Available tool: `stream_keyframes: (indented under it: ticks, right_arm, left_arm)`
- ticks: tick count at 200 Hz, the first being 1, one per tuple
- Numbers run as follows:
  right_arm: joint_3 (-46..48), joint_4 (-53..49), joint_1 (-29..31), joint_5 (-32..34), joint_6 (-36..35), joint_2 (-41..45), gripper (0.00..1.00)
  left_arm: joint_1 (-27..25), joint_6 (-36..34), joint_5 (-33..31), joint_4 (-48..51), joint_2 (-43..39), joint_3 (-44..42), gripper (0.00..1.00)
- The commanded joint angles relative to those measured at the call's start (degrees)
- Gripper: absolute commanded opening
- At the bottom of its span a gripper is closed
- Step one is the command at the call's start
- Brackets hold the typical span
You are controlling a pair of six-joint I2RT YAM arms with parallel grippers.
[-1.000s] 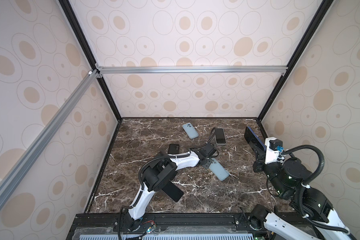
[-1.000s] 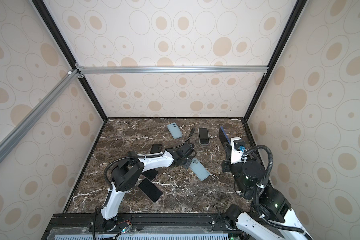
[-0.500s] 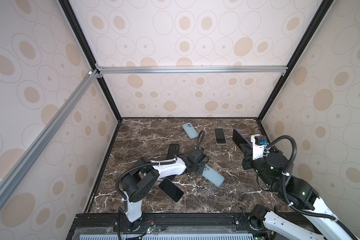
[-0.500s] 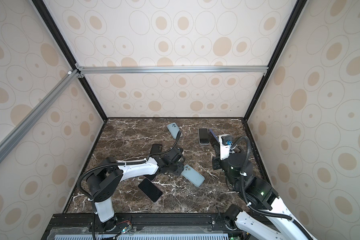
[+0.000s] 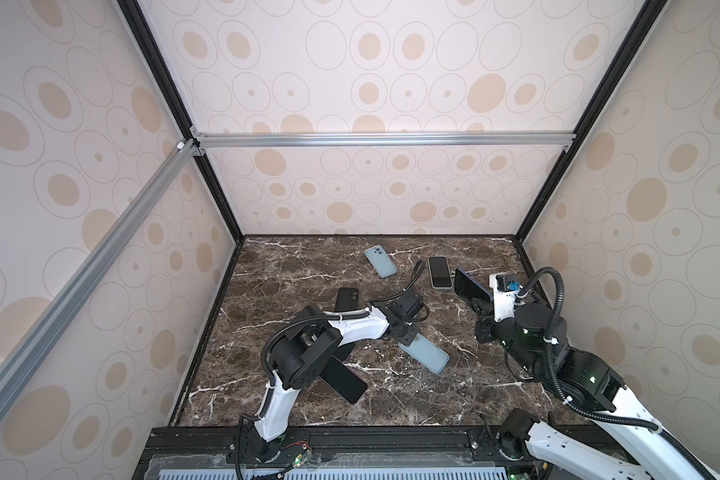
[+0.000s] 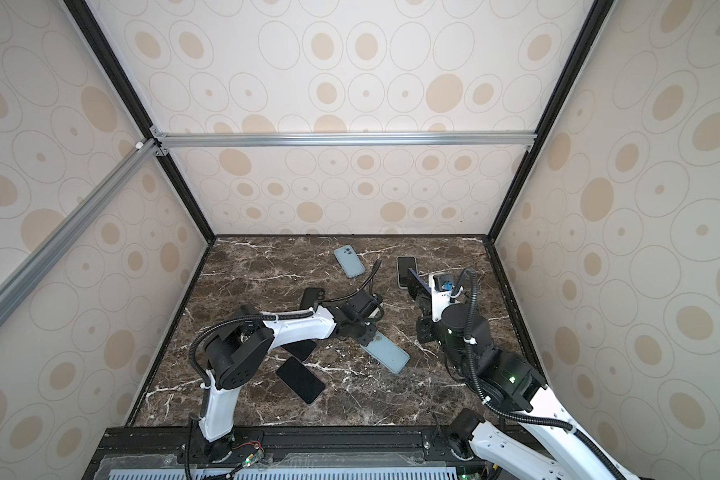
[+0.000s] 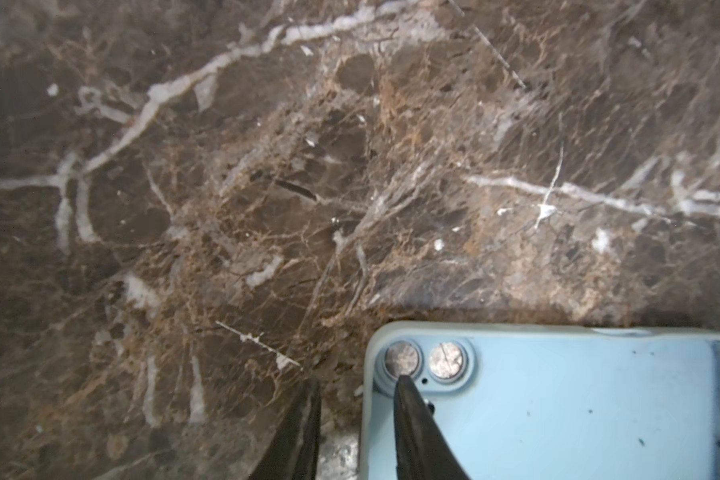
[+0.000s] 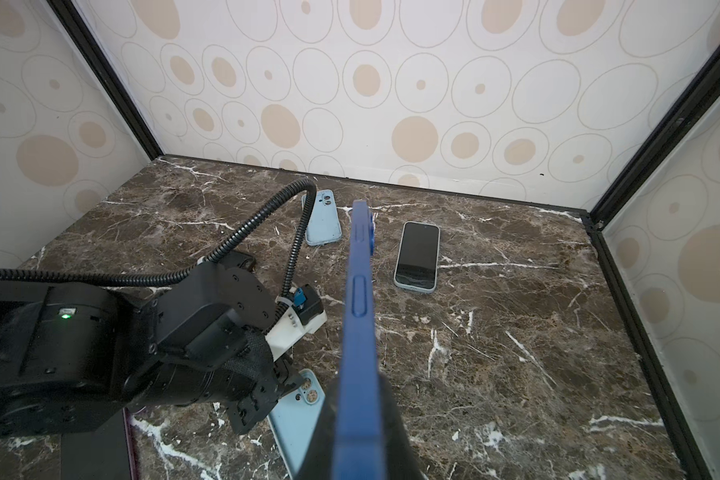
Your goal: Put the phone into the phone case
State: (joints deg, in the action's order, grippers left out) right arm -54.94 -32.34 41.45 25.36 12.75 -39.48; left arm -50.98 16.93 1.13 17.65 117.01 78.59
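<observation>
A light blue phone case lies flat mid-table, hollow side up, its camera holes toward my left gripper. In the left wrist view that gripper straddles the case at its corner. One finger stands inside by the camera holes and the other outside on the marble, with a gap still between the outer finger and the rim. My right gripper is shut on a dark blue phone. It holds the phone on edge in the air, right of and behind the case.
A second light blue case and a screen-up phone lie near the back wall. One black phone lies behind my left arm and another at the front left. Patterned walls close in the marble table.
My right arm has carried the blue phone leftward toward the middle. The left gripper and the case have shifted a little toward the front left, and the left jaws have narrowed.
</observation>
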Motion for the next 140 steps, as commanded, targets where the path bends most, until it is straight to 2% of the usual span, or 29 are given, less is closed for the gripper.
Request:
stream_keyframes:
  ticks: [1,26,39,84,109,140]
  right_arm:
    - [-1.5,1.7,-0.2,1.5,-0.1,0.5,0.00]
    - [-1.7,1.6,-0.1,1.5,-0.4,0.4,0.00]
    - [-1.6,1.7,-0.1,1.5,-0.5,0.3,0.00]
    - [-1.0,3.0,-0.1,0.8,-0.9,-1.2,0.00]
    - [-1.0,4.0,-0.1,0.2,-1.2,-2.7,0.00]
    - [-0.6,5.4,-0.2,-1.2,-1.0,-4.9,0.00]
  left_arm:
    - [0.6,-1.4,-1.0,3.1,1.6,1.9,0.18]
    - [1.0,-0.1,-1.2,2.0,1.0,-0.1,0.13]
    - [1.3,0.8,-1.7,1.8,0.4,-1.2,0.05]
    - [3.8,7.8,-3.7,-0.5,-4.6,-8.5,0.01]
    - [5.2,13.0,-3.1,-2.8,-8.6,-13.9,0.03]
    - [5.7,20.5,1.5,-9.9,-12.8,-21.0,0.08]
